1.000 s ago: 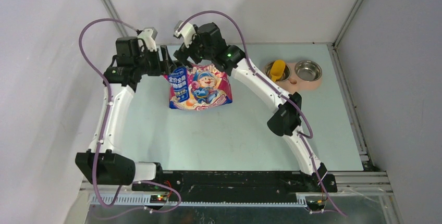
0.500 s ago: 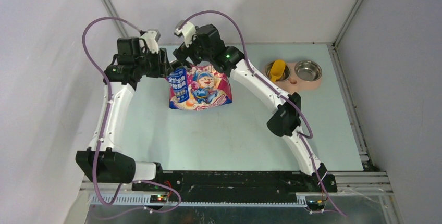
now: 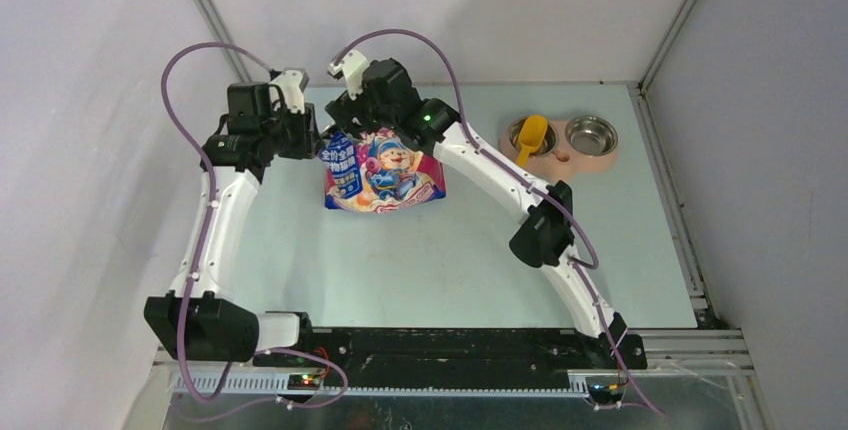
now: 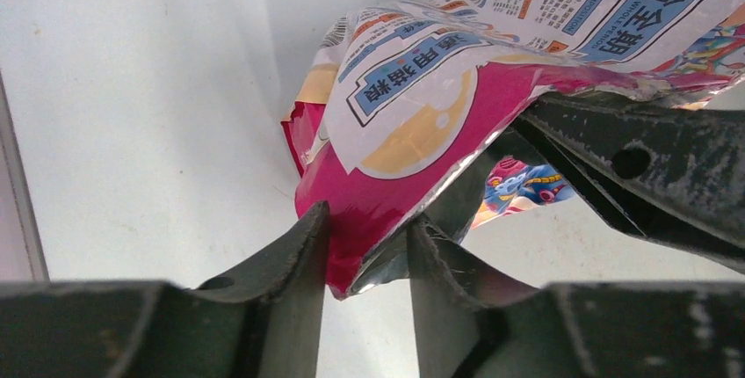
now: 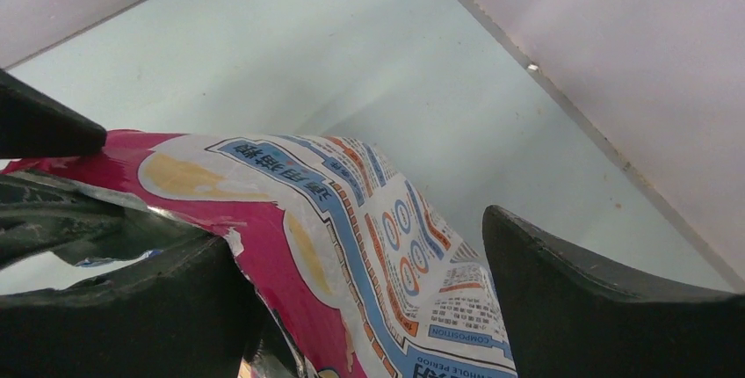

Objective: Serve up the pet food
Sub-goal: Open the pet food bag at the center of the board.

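The pet food itself is hidden from every view. Its glossy pink-and-blue cartoon bag (image 3: pixel 385 172) lies at the back of the table, its top edge lifted. My left gripper (image 3: pixel 316 140) is at the bag's upper left corner. In the left wrist view the bag's pink corner (image 4: pixel 369 211) hangs between the fingers of my left gripper (image 4: pixel 365 220), which stand partly apart with slack between them. My right gripper (image 5: pixel 356 228) is wide open astride the bag's top edge (image 5: pixel 369 220), one finger under the foil flap.
A pink stand (image 3: pixel 562 157) with two steel bowls sits at the back right. A yellow scoop (image 3: pixel 532 135) rests in its left bowl; the right bowl (image 3: pixel 591 134) holds nothing. Enclosure walls stand close behind both wrists.
My left gripper's jaws have narrowed around the bag's corner. The right wrist has sunk a little at the bag's top edge.
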### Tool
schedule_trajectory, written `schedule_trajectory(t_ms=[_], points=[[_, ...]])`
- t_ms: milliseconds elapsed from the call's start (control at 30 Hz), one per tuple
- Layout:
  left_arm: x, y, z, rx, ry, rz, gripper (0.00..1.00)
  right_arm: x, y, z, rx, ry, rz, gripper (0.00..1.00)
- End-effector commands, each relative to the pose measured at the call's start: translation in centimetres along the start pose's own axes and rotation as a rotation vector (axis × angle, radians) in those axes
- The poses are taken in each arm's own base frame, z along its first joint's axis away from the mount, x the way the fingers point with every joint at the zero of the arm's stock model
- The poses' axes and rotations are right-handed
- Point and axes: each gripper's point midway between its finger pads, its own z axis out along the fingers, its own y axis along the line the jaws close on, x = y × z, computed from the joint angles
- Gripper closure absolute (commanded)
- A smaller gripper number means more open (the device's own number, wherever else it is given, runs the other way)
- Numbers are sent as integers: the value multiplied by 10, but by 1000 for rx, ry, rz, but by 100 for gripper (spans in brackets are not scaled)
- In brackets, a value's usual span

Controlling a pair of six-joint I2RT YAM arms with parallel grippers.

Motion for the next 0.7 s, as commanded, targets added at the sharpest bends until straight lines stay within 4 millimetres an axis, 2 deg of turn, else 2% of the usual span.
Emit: schedule_trajectory(t_ms=[0,167,467,667], points=[[12,-9,-10,25,22,9,62,7,3,-13,46,52,21,7],[15,-9,-11,19,17,0,72,6,10,-14,39,53,46,7],[13,1,-14,-46,-5,-14,81,5,11,-18,48,58,53,7],[13,13,-14,-118,0,-22,92,10,-3,-28,84,82,51,9]])
